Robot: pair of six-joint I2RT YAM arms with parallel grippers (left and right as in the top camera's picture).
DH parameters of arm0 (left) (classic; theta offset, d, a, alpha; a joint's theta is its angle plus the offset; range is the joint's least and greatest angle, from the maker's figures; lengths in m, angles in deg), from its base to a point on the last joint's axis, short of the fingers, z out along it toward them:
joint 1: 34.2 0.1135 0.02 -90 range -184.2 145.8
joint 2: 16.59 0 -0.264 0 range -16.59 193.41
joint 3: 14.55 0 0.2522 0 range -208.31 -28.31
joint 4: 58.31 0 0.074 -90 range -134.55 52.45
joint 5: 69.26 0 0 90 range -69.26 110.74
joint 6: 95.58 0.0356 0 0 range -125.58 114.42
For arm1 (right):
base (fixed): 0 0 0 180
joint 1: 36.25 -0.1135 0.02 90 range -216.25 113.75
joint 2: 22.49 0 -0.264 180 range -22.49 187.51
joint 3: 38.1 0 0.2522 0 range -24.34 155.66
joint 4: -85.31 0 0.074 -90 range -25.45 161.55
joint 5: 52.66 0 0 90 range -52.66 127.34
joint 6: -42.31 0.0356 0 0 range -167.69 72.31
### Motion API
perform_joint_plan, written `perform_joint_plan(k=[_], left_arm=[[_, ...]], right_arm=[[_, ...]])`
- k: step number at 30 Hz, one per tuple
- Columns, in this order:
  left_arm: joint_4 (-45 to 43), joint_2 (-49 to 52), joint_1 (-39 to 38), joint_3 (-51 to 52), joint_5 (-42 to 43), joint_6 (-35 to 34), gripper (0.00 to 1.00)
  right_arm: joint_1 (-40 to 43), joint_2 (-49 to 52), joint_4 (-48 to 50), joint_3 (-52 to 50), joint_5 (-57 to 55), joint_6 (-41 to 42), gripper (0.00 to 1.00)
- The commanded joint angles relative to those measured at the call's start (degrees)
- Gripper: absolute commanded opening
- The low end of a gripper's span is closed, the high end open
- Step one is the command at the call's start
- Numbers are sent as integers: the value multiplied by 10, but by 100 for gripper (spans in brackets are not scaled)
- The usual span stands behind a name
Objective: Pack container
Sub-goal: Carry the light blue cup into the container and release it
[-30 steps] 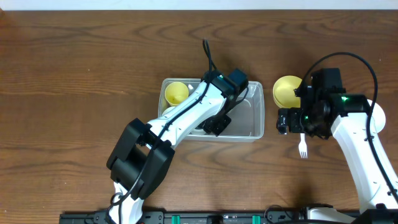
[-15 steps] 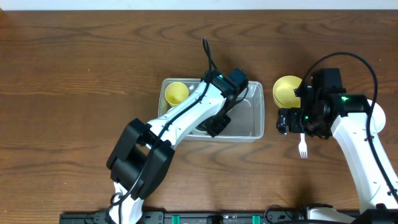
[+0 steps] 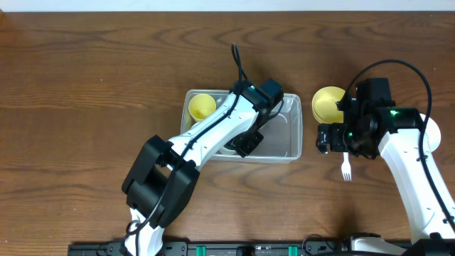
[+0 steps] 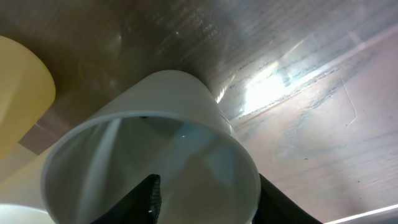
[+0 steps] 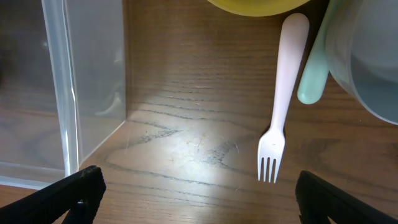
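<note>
The clear container (image 3: 286,139) lies mid-table with a yellow cup (image 3: 201,106) in its left end. My left gripper (image 3: 244,142) reaches into it. In the left wrist view the left gripper (image 4: 211,202) is part open at the rim of a white cup (image 4: 161,106), one finger inside and one outside, with the cup lying over the container floor. The yellow cup (image 4: 18,93) is just to its left. My right gripper (image 3: 333,139) hangs open and empty (image 5: 199,199) over bare table, right of the container wall (image 5: 65,93).
A pale fork (image 3: 346,169) (image 5: 283,99) lies right of the container. A yellow bowl (image 3: 327,103) (image 5: 261,6) sits behind it. A mint-green handle (image 5: 313,78) and a pale round vessel (image 5: 370,62) are at the right.
</note>
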Motion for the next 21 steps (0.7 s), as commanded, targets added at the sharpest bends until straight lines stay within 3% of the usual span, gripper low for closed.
perform_joint_plan(k=[1,12,21], left_arm=[[4,-30,0,-2,-7,-3,47],[2,-113,0,-4,-7,-3,48],[-17,-118,0,-4,-7,-2,53]], right_arm=[[-7,0,0,8,-2,5,99],[-7,0,0,8,-2,5,99],[-7,0,0,8,-2,5,99]])
